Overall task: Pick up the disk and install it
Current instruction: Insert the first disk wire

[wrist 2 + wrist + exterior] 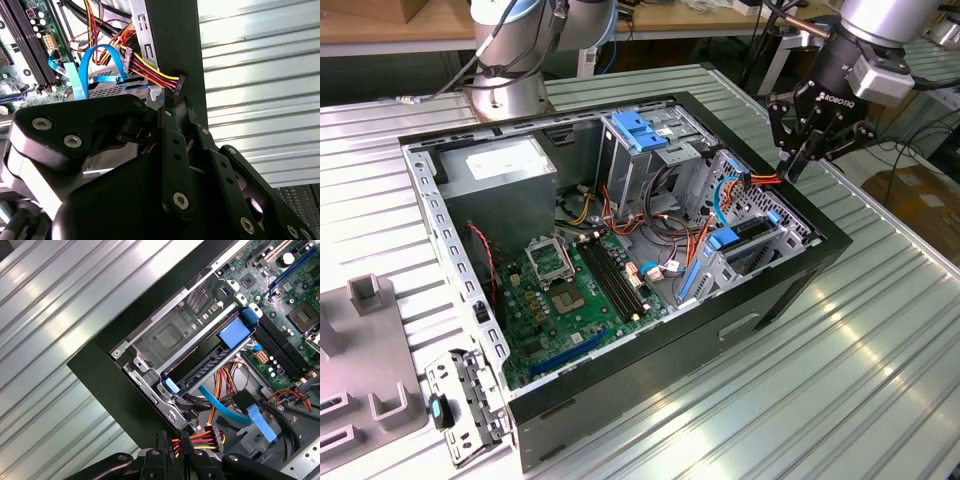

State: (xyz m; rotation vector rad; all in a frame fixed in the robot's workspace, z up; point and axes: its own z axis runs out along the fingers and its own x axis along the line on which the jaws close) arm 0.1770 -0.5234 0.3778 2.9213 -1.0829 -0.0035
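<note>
Your tool [173, 441] is slightly open, close to the power plug [179, 83] beside the disk [200, 371]. You've seemingly got the disk seated inside the drive cage [170, 335] at the case [100, 375] corner; cabling looks unfinished.

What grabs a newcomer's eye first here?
An open black computer case sits on the ribbed metal table, green motherboard exposed. The black gripper hangs over the case's edge at the exterior view's right, close to a red-and-yellow cable bundle. A bright blue latch tops the grey drive cage.
</note>
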